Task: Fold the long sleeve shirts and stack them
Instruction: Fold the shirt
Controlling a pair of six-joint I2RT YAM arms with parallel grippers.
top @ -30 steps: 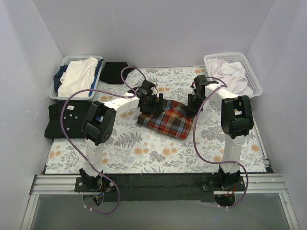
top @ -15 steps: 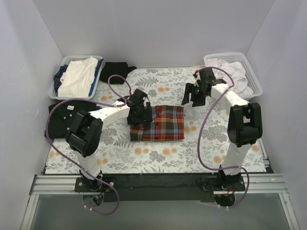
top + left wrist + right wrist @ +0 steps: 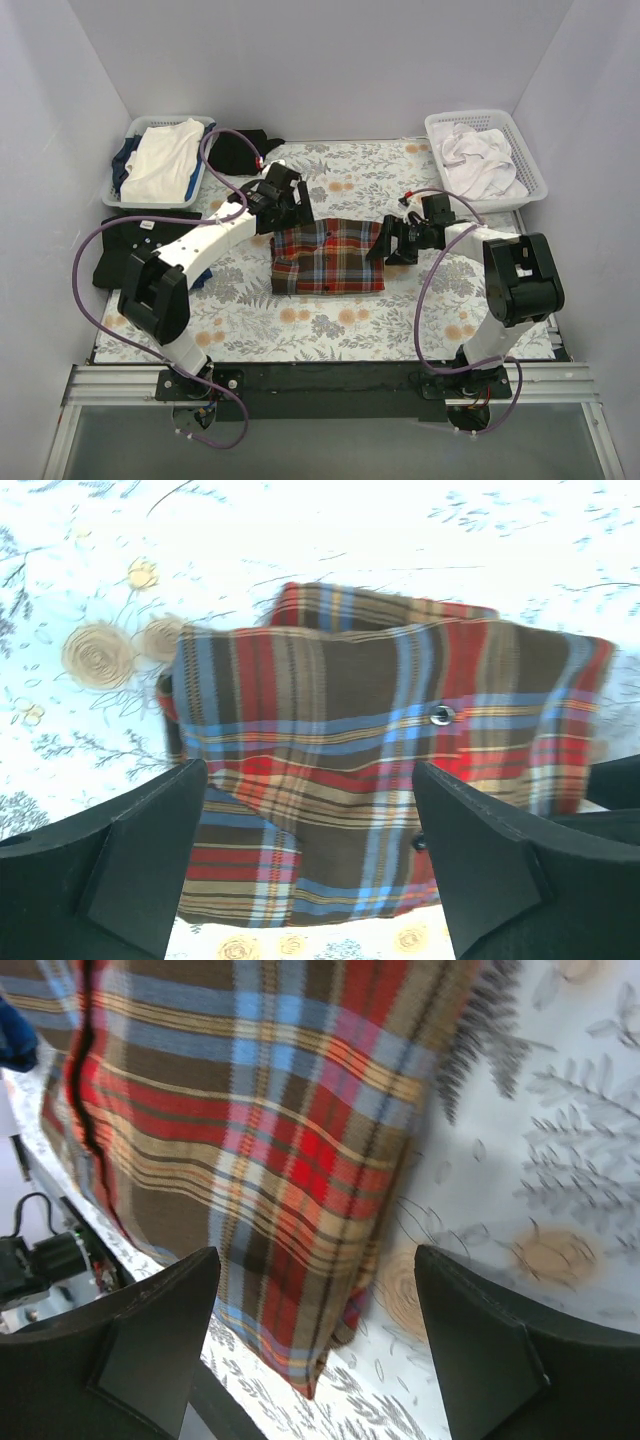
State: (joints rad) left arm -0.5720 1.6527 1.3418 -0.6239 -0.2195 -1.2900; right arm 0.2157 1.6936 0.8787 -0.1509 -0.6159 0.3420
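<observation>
Floral-print cloth-covered surface (image 3: pixel 450 300) fills the floor of the white-walled cell, and we see both arms reaching in over it. The red-orange tartan plaid long sleeve shirt (image 3: pixel 328 257) lies mid-surface, folded into a flat rectangle with a button facing up. The plain black long sleeve shirt (image 3: pixel 112 262) lies flat at the left edge, partly under the left arm (image 3: pixel 200 240), well apart from the plaid one.

The white mesh basket (image 3: pixel 533 170) sits at back right, holding white cloth. The grey plastic basket (image 3: pixel 170 120) at back left holds white and blue cloth. A crumpled black garment (image 3: pixel 235 150) lies just beside the grey basket.

Left jaws – spread wide and holding nothing, over the plaid shirt's far-left corner. Right jaws – spread wide and holding nothing, just beside its right edge; we cannot tell whether they touch it.
</observation>
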